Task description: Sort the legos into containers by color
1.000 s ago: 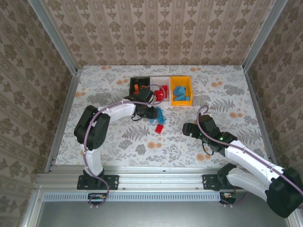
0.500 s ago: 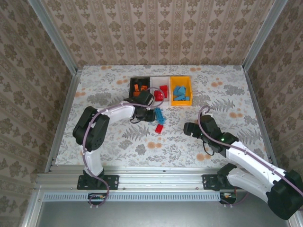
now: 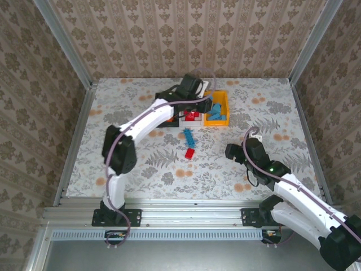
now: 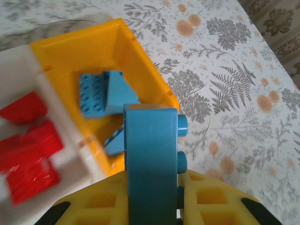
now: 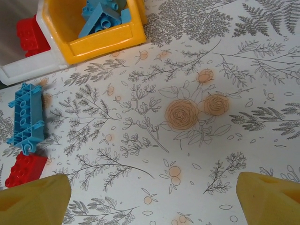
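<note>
Left wrist: left gripper (image 4: 152,199) clamps blue brick (image 4: 150,150), yellow bin (image 4: 140,51) just ahead. Right wrist: right gripper (image 5: 152,199) spread; red brick (image 5: 23,168) ahead-left.

— Arm finish?
— Left arm (image 3: 144,117) and right arm (image 3: 299,192): white links, black joints, mauve cable (image 3: 245,141). Black bases (image 3: 115,216) along the bottom of the frame.
— Fingers?
— Yellow plastic. Left fingers (image 4: 206,201) have square recesses; right fingers (image 5: 33,199) too.

left gripper (image 4: 153,201) carried blue brick (image 4: 150,145) over yellow bin (image 4: 138,58)
</note>
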Robot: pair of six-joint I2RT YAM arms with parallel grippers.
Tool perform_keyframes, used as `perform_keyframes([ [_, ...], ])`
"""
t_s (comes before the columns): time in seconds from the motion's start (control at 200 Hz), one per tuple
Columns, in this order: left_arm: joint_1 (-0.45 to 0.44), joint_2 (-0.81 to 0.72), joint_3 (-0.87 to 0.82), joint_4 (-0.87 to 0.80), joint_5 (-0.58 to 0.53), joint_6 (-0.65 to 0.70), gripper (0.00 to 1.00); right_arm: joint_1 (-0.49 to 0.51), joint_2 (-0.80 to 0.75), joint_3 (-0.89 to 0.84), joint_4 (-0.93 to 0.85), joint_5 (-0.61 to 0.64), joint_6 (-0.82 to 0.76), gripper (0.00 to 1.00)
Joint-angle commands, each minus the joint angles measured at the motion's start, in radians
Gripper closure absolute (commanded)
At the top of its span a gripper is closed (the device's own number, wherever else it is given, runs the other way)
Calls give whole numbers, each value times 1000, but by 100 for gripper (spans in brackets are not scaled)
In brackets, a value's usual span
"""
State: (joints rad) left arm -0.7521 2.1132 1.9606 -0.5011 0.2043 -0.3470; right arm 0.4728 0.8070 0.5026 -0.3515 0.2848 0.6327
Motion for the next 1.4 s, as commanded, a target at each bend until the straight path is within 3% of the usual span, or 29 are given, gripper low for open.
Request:
perform_keyframes([
  [0.0,-6,165,161,-103,63,19,85,-14,-47,-23,-56,25,4,7],
  [0.185,-10,289,320,-106,44,10,83,-19,-117,-55,-67,11,-2,7],
  [0.295,-10,322,362,-87,14,15,76,-19,-116,-56,-70,1,-4,7],
  [0.32,-10,330,374,-86,9,17,71,-19,-115,-56,-70,-1,-3,7],
  [0.385,-10,349,418,-108,-2,16,45,-19,-111,-56,-72,-10,-1,7],
  [0.51,-21,292,410,-128,2,22,24,-19,-111,-58,-75,-26,-1,7],
  [0.655,-39,76,144,-40,-46,20,19,-19,-96,-57,-50,-52,-3,7],
  [0.82,-19,-259,-324,141,-88,-48,18,2,47,-21,61,-134,-16,10],
  [0.945,26,-488,-644,201,-142,-105,14,90,271,77,171,-141,-71,9],
  [1.09,113,-705,-964,214,-148,-184,11,211,633,340,182,-104,-198,8],
  [1.225,212,-893,-1211,218,-95,-260,7,217,901,574,163,-122,-262,7],
  [1.395,290,-1133,-1401,182,-56,-303,0,217,1135,812,59,-107,-282,8],
])
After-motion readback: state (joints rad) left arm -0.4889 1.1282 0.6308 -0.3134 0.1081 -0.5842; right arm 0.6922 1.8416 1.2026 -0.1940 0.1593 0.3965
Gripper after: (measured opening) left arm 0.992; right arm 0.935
